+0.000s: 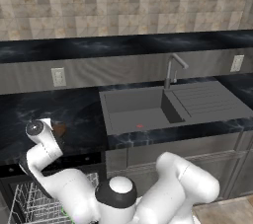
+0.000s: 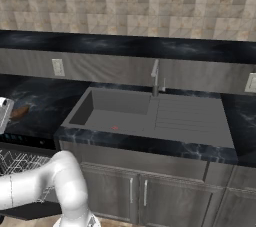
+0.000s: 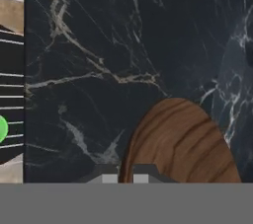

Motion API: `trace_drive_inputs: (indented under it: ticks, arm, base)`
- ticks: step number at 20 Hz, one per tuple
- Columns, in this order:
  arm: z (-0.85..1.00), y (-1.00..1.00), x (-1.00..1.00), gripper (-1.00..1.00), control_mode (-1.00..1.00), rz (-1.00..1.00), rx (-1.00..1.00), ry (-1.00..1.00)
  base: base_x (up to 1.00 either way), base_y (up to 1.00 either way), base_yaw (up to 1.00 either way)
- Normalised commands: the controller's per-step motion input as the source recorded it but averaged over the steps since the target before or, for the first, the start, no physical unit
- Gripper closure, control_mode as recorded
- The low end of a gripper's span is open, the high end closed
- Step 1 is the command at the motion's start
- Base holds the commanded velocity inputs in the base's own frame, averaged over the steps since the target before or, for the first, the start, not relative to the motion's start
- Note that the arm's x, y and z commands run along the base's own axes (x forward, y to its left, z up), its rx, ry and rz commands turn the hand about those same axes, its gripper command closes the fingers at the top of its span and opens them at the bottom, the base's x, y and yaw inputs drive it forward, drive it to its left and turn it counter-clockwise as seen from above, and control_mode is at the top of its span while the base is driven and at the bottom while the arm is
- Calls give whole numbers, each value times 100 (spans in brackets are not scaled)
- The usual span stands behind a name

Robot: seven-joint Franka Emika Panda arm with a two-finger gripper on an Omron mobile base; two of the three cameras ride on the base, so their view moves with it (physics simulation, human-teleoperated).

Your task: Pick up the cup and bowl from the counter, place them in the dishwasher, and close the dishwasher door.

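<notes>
Left base view: the bowl [image 1: 60, 129] is held above the counter [image 1: 79, 114], well left of the sink [image 1: 143, 112], just beside the hand.

Right base view: the rack [image 2: 20, 163] lies below the counter.

Hand view: the gripper [image 3: 125, 177] straddles the bowl's rim, jaws narrow; the cup [image 3: 3, 129] is in the rack.

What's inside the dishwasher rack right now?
In the hand view, a green patch, likely the cup, lies on the white rack wires of the dishwasher. The arm covers much of the rack in both base views.
</notes>
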Motion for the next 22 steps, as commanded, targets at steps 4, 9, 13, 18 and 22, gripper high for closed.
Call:
trace_drive_inputs:
  ticks: [4,9,13,18,22]
  arm:
    - [0,0,-51,100,-100,0,0,-3]
    - [0,-2,-46,100,-100,0,2,-3]
    - [0,-1,-50,100,-100,0,7,-2]
    - [0,-2,-56,100,-100,3,8,-2]
    - [-14,-1,-56,100,-100,5,7,-1]
  base:
    - [0,0,0]
    - [0,0,0]
    - [0,0,0]
    - [0,0,0]
    - [0,0,0]
